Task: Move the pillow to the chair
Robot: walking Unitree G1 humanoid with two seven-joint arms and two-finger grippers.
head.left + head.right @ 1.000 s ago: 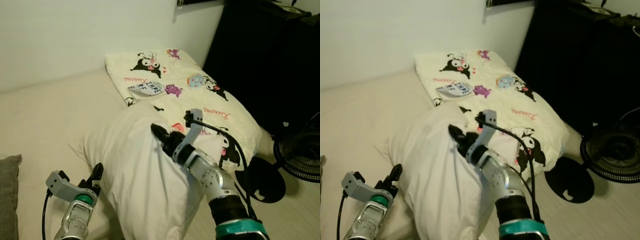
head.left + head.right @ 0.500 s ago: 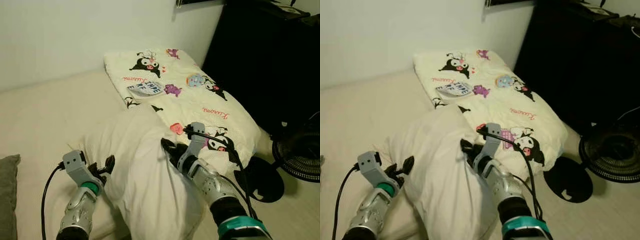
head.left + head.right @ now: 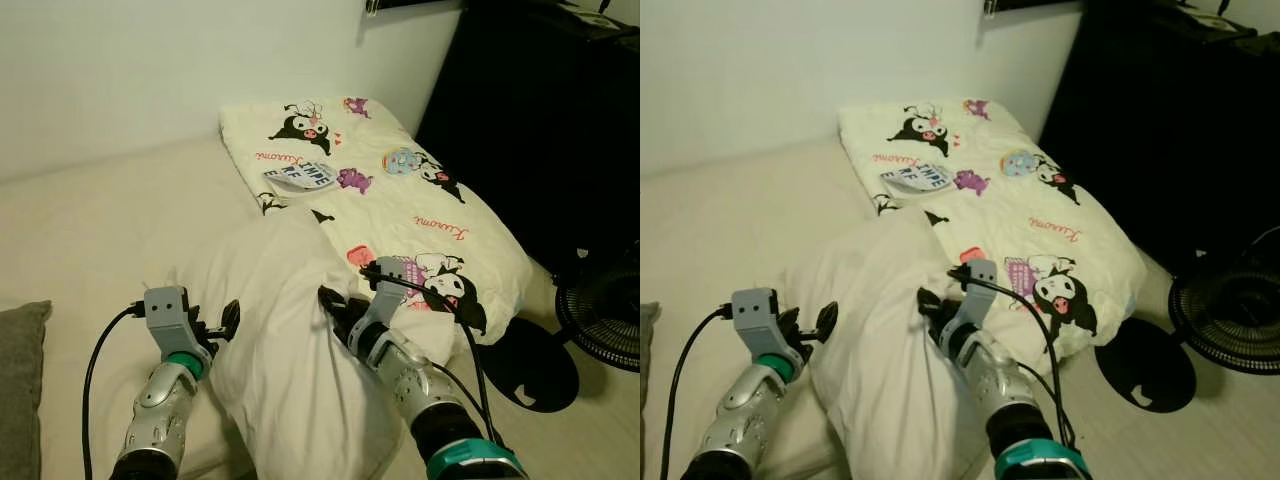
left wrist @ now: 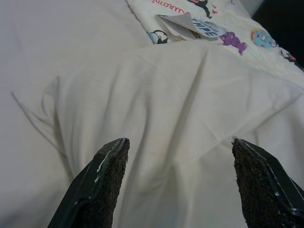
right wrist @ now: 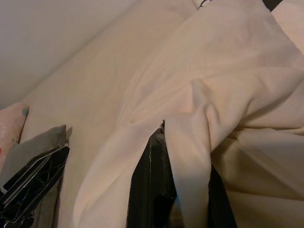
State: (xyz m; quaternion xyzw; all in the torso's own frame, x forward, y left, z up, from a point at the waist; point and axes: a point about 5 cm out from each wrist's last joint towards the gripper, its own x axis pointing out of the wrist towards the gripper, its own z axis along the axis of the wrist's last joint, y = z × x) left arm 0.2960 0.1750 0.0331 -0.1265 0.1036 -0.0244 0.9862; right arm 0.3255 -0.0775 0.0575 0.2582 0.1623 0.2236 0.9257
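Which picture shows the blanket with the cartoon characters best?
The left eye view shows the cartoon blanket best: nearly all of it lies in view beyond the white pillow. The right eye view shows much the same scene. The left wrist view catches just a printed corner past its gripper; the right wrist view looks at pillow fabric.

Pillow (image 3: 290, 330) on bed (image 3: 90, 230) — blanket (image 3: 400, 200) behind-right.

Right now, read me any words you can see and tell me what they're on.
"THPE": partial blue letters on a grey patch of the printed blanket.
Red cursive script repeats on the blanket: "Kuromi".
The pillow carries no text.
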